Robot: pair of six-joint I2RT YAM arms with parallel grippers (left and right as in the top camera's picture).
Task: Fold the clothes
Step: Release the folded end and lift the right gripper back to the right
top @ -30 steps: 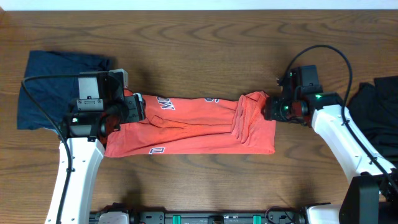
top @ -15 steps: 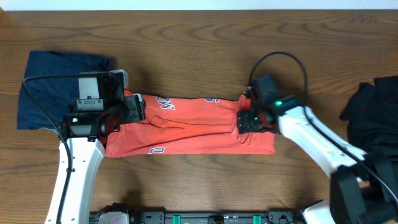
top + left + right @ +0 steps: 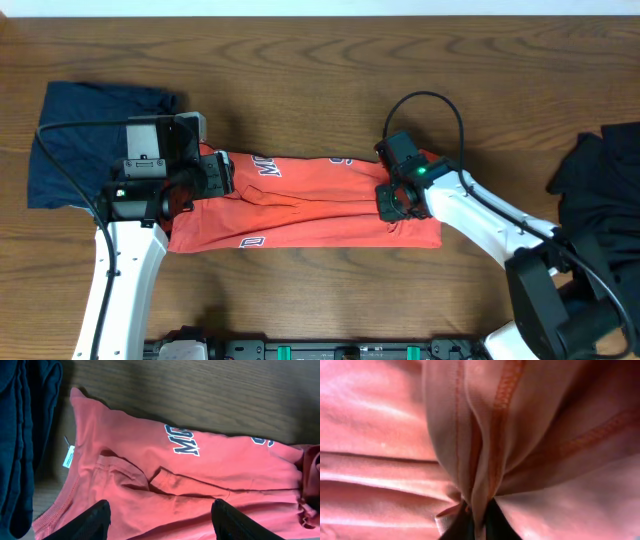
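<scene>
An orange-red shirt (image 3: 300,205) with dark lettering lies in a long strip across the middle of the table. My left gripper (image 3: 215,172) hovers over its left end. In the left wrist view this gripper (image 3: 160,510) is open, its black fingertips (image 3: 95,517) spread above the shirt (image 3: 210,475) with only flat cloth between them. My right gripper (image 3: 390,205) sits on the bunched folds near the shirt's right end. Seen from the right wrist, it (image 3: 479,520) is shut on a pinched ridge of hemmed fabric (image 3: 485,435).
A navy garment (image 3: 80,140) lies at the table's left side, next to the shirt's collar end; it also shows in the left wrist view (image 3: 20,435). A black garment (image 3: 605,180) lies at the right edge. A white tag (image 3: 68,456) sticks out near the collar.
My right gripper has moved left from the shirt's right edge onto the bunched folds and shut on a ridge of cloth. The left arm has not moved.
</scene>
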